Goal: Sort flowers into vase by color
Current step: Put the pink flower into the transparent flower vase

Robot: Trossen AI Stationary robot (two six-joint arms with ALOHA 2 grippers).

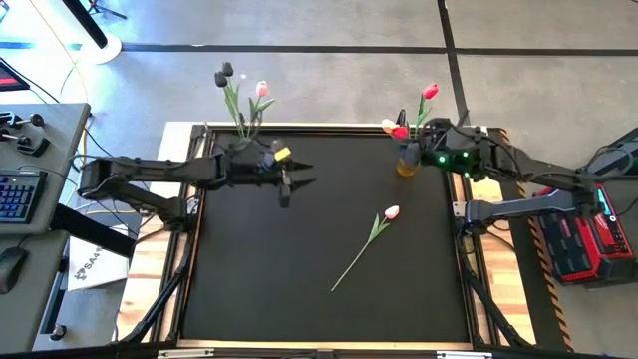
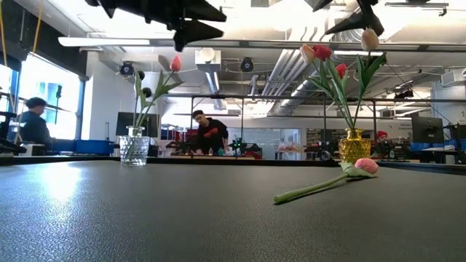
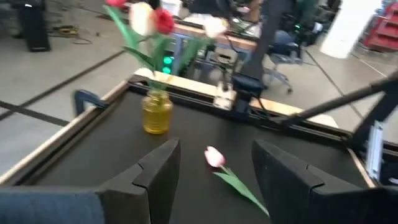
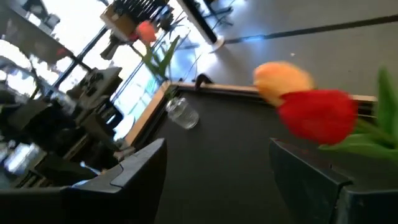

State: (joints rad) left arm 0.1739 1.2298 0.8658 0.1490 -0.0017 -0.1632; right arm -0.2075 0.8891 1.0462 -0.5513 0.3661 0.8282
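Note:
One pink tulip (image 1: 391,212) lies flat on the black table, its stem (image 1: 351,267) running toward the near edge. My left gripper (image 3: 216,144) hovers open above the table, left of that tulip and pointing at it. A yellow vase (image 1: 407,162) at the far right holds red and pale tulips (image 2: 322,52). My right gripper (image 4: 217,146) is open high beside those heads; the red head (image 4: 317,115) is close by one finger, and I cannot tell whether it touches. A clear glass vase (image 2: 133,149) at the far left holds dark and pink tulips (image 1: 261,90).
A wooden rim (image 1: 329,128) frames the table. A desk with a keyboard (image 1: 15,194) stands off the left edge and red equipment (image 1: 583,239) off the right. People are in the room beyond the far edge (image 2: 211,135). The near half of the table (image 1: 279,299) is bare but for the lying tulip's stem.

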